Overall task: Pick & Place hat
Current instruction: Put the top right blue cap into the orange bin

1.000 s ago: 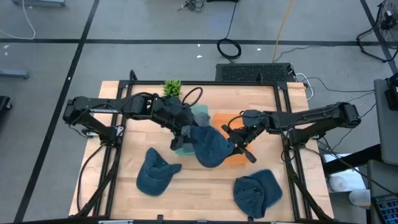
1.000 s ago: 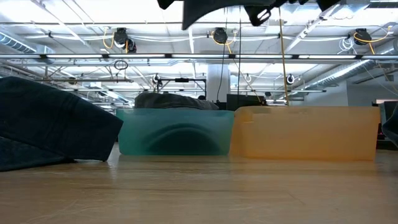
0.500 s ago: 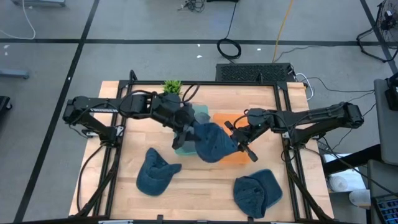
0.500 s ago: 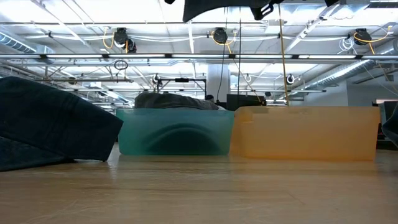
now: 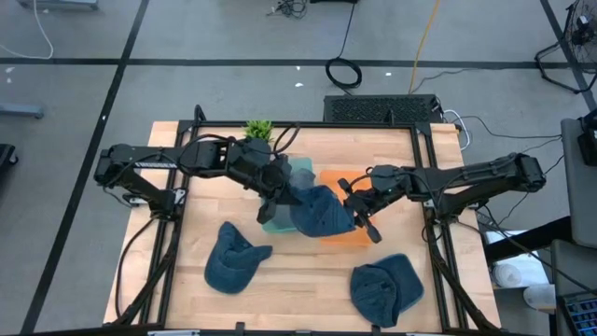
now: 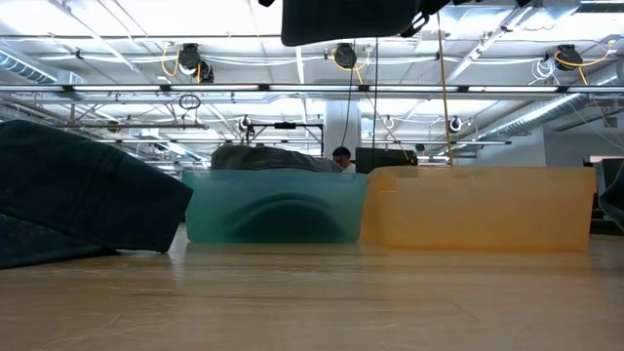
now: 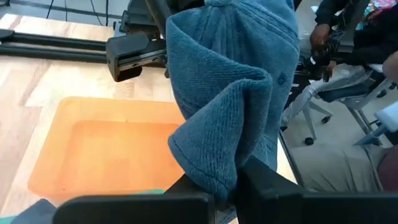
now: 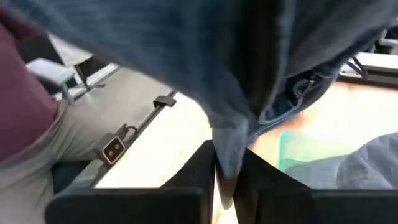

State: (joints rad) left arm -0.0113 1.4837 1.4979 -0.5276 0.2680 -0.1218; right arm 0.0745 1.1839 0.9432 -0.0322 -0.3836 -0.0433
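A blue knitted hat [image 5: 318,213] hangs in the air over the teal bin [image 5: 278,222] and the orange bin [image 5: 353,235], held from both sides. My left gripper [image 5: 284,194] is shut on its left side and my right gripper [image 5: 351,207] on its right side. In the low view the hat [image 6: 351,17] shows only at the top edge, well above the teal bin [image 6: 276,207] and the orange bin [image 6: 478,207]. Another dark hat [image 6: 268,156] lies in the teal bin. My left gripper pinches a folded bulge of the hat's cloth [image 7: 214,177] between its two fingers, coming level from the table's left. The hat stands up beyond the fingers, clear of the bins. My right gripper pinches a hanging edge of the hat [image 8: 227,163] between its two fingers, coming from the table's right; the cloth spreads above it, lifted clear.
Two more blue hats lie on the wooden table, one at the near left [image 5: 233,257] and one at the near right [image 5: 385,287]. A small green plant [image 5: 258,131] stands at the far edge. A person sits in the room beyond the table [image 8: 25,106].
My left gripper has closed in on the hat's left side and taken hold of it. The hat, which hung lower and bulged toward the near edge, is now drawn up and spread wider between the two grippers, slightly nearer the far edge.
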